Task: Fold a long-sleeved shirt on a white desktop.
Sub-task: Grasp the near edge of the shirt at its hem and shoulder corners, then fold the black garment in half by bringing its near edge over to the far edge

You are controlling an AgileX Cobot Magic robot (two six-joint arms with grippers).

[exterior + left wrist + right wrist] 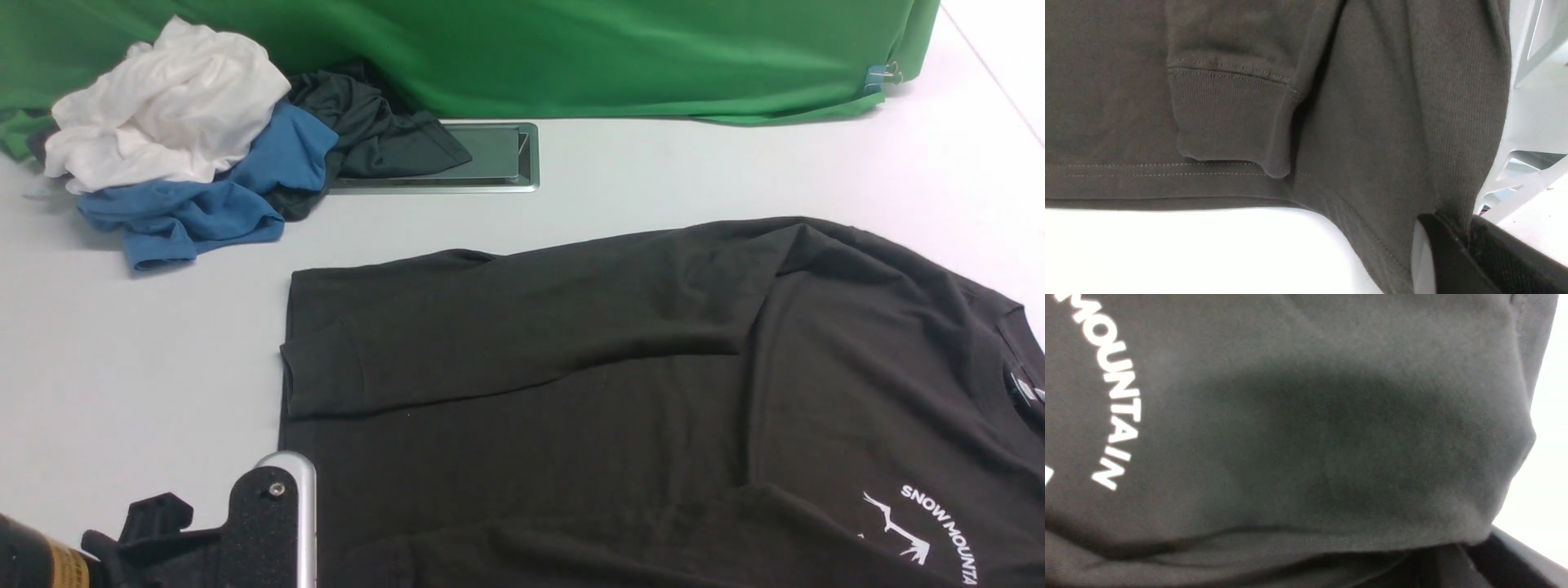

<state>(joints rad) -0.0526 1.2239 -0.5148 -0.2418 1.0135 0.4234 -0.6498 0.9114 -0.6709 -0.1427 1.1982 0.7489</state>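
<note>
Left hand (1455, 228) pinches long-sleeved shirt (571, 392) printed "SNOW MOUNTAIN".

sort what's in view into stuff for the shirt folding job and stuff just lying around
For the job:
- long-sleeved shirt
- white desktop
- left tool, pinching the shirt's edge

Just lying about:
- white garment, blue garment and dark grey garment, heaped at the far left
- metal-framed hatch
- green backdrop

Glare on white desktop (1167, 253); right wrist view blurred.
</note>
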